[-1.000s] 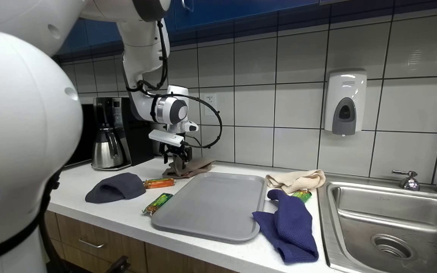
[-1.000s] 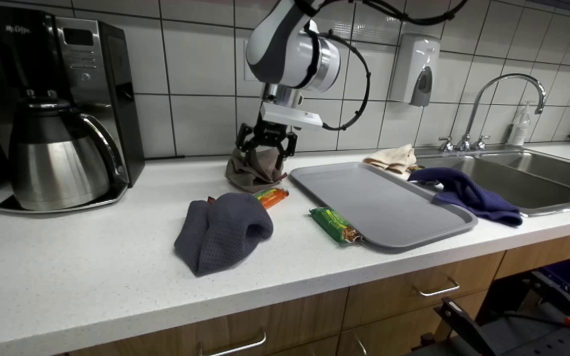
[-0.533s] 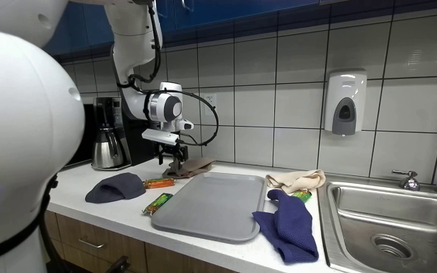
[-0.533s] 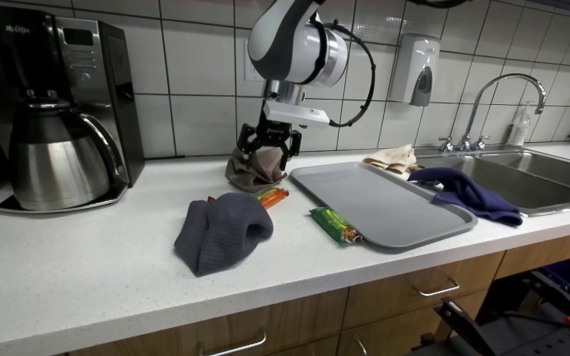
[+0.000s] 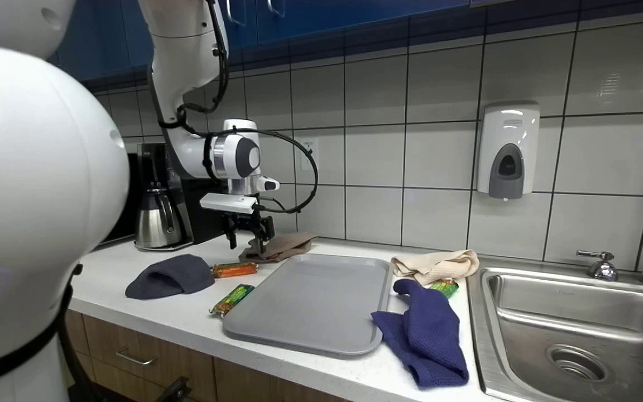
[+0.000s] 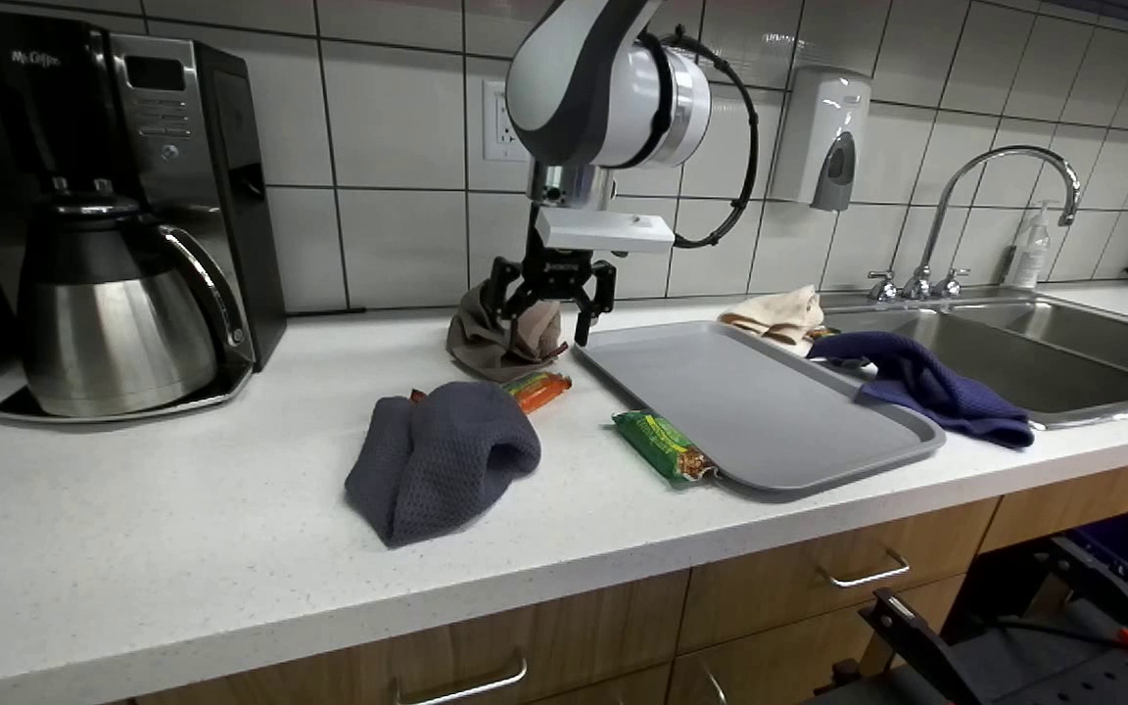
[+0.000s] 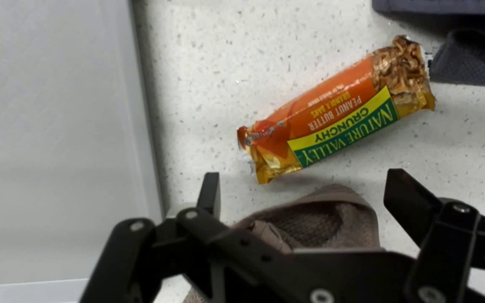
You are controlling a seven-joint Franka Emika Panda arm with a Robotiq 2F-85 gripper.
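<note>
My gripper point(image 5: 246, 247) hangs open over the counter with nothing between its fingers point(image 7: 211, 193). Brown cloth point(image 7: 356, 223) lies below and behind it, crumpled, with a fold gaping in the wrist view; the gripper body covers part of it. An orange granola bar point(image 7: 335, 113) lies flat just ahead of the fingertips, apart from them. In an exterior view the dark grey cloth point(image 6: 442, 460) partly hides that bar. A small red edge point(image 6: 558, 351) pokes out by the brown cloth; what it belongs to is unclear. The grey tray point(image 7: 57, 126) is beside the gripper.
A green-wrapped bar point(image 6: 662, 446) lies against the tray's edge. Navy cloth point(image 5: 427, 335), cream cloth point(image 5: 436, 265) and another green wrapper point(image 5: 445, 287) lie between tray and sink point(image 5: 572, 279). A coffee maker point(image 6: 123, 284) stands at the back; the tiled wall point(image 5: 377, 212) rises behind.
The gripper has drifted away from the wall, leftward in one exterior picture and rightward in the opposite one, and slightly higher. Its jaws stayed apart; cloths, bars and tray have not moved.
</note>
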